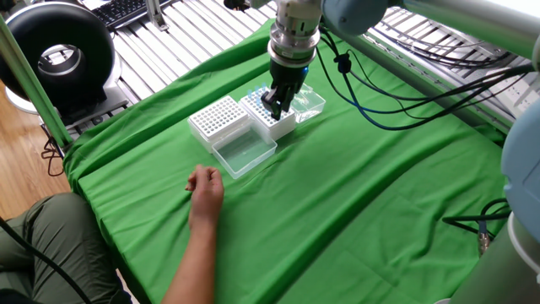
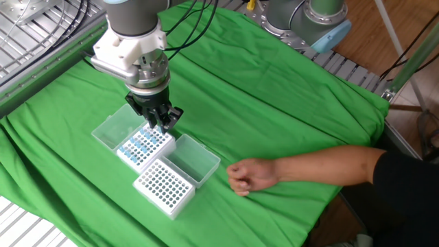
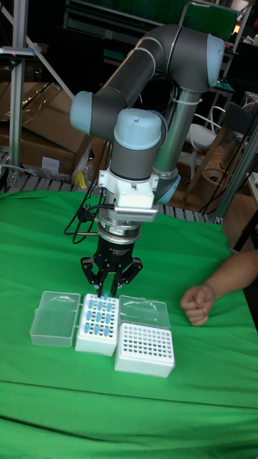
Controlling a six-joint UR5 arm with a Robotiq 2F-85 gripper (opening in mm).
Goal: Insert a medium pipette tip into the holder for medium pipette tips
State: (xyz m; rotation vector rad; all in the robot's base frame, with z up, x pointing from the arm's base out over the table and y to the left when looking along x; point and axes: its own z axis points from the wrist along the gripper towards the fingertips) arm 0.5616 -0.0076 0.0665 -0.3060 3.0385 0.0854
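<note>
A white rack of blue medium pipette tips (image 3: 97,324) stands on the green cloth, with its clear lid (image 3: 55,318) open to the left. To its right is the white holder for medium pipette tips (image 3: 145,348), its holes empty and its lid (image 3: 145,313) folded back. My gripper (image 3: 107,292) points straight down over the far edge of the tip rack (image 1: 268,118). Its fingers are apart, on either side of a blue pipette tip at the top row. In the other fixed view the gripper (image 2: 163,125) hovers at the rack's (image 2: 142,147) far corner, beside the holder (image 2: 164,186).
A person's fist (image 2: 250,175) and forearm rest on the cloth to the right of the boxes, a hand's width from the holder's lid (image 2: 194,159). Cables hang behind the arm. Metal rollers border the cloth (image 1: 354,203).
</note>
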